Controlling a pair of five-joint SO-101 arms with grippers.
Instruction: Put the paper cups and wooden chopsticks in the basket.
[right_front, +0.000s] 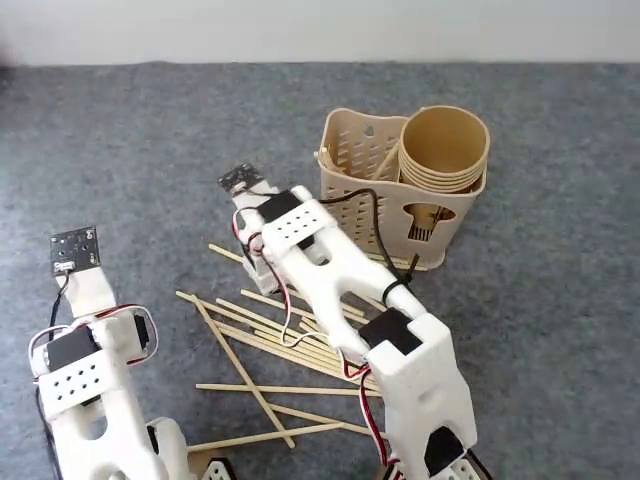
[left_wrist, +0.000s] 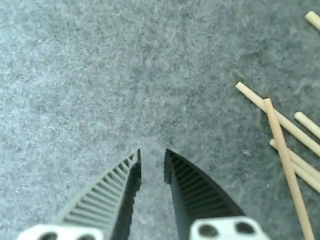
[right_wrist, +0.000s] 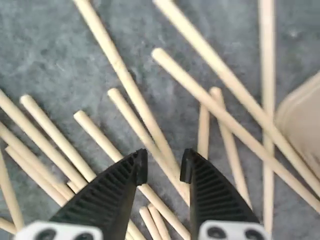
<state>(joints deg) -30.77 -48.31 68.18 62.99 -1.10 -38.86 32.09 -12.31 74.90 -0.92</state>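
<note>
sprawling chopsticks (right_wrist: 131, 90) directly beneath right gripper (right_wrist: 163, 160)

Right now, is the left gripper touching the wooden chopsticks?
Apart. The left wrist view shows the left gripper over bare grey carpet, with a clear strip of carpet between it and the nearest wooden chopsticks.

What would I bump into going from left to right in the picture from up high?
left arm → loose chopsticks on the carpet → basket → cups stacked in the basket's right end
</note>
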